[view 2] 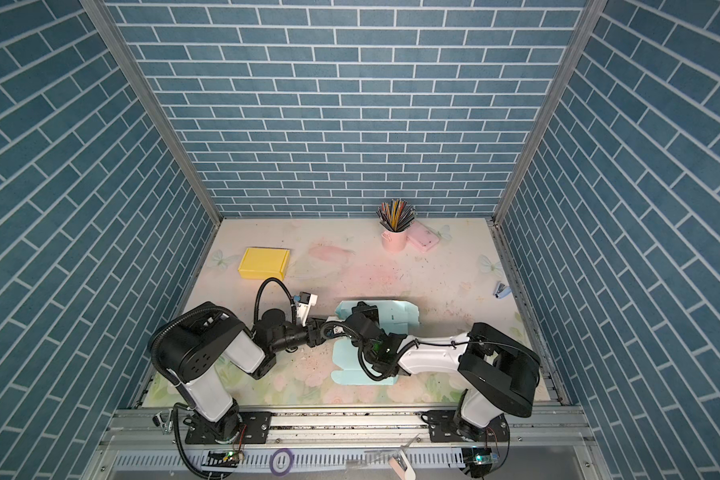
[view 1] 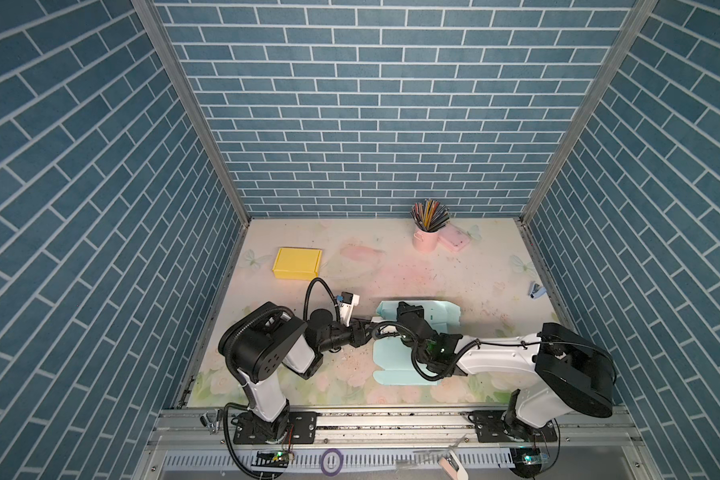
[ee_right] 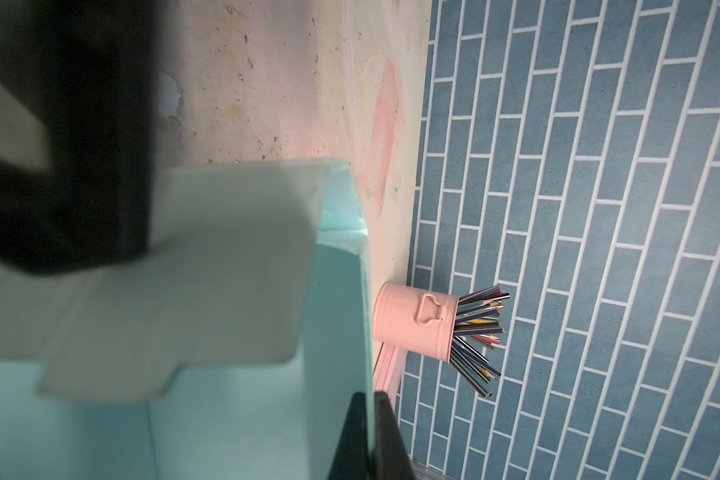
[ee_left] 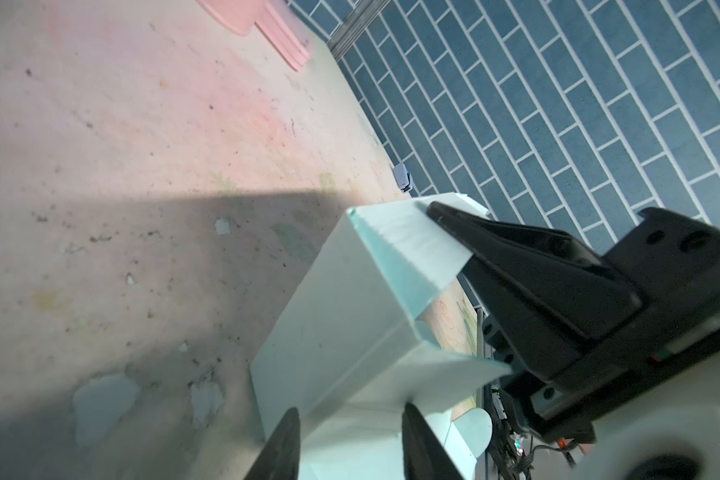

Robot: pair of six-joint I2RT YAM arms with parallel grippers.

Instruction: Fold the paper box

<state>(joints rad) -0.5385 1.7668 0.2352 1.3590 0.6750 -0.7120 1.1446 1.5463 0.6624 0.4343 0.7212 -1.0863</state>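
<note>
Mid-fold, sides going up; box [view 1: 393,361] sits front-centre on table [view 1: 391,257]
In a top view, right gripper [view 1: 404,309] is on box's far side, left gripper [view 1: 364,329] at its left end. Left wrist: left jaws apart, astride wall [ee_left: 350,316], no clamp. Right wrist: right jaws pinched shut on wall edge. Next, likely: left re-grips and folds wall over as right lets go

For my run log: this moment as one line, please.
paper box: partly folded | right end effector: shut on its wall | left end effector: open around a flap
</note>
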